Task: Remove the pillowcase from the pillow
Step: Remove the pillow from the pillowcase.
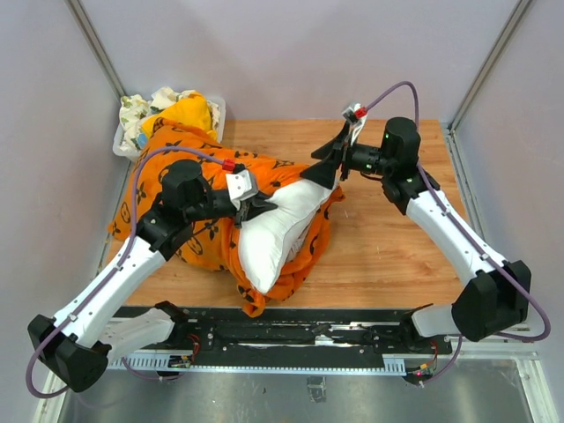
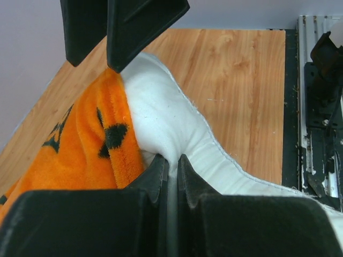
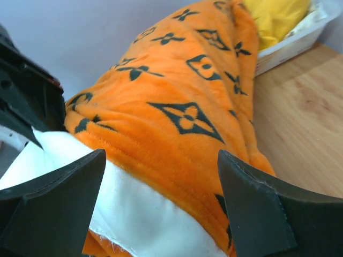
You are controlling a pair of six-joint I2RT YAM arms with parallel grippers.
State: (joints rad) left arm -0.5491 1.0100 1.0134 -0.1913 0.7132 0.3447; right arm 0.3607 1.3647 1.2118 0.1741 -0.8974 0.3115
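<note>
The orange pillowcase (image 1: 167, 141) with black motifs lies bunched at the left-centre of the table. The white pillow (image 1: 282, 233) sticks partly out of it towards the front. My left gripper (image 1: 263, 207) is shut on a fold of the pillow's white fabric (image 2: 161, 107), right beside the pillowcase edge (image 2: 80, 144); its tips show in the left wrist view (image 2: 172, 161). My right gripper (image 1: 321, 167) is open at the pillow's far corner. In the right wrist view it (image 3: 161, 166) straddles the pillowcase hem (image 3: 177, 91) and the pillow (image 3: 134, 214) without closing on either.
A clear bin (image 1: 126, 141) of cloths, with a plain yellow cloth (image 1: 189, 110) on top, stands at the back left against the pillowcase. The bin (image 3: 292, 45) also shows in the right wrist view. Bare wooden tabletop (image 1: 388, 238) lies to the right. Grey walls enclose the table.
</note>
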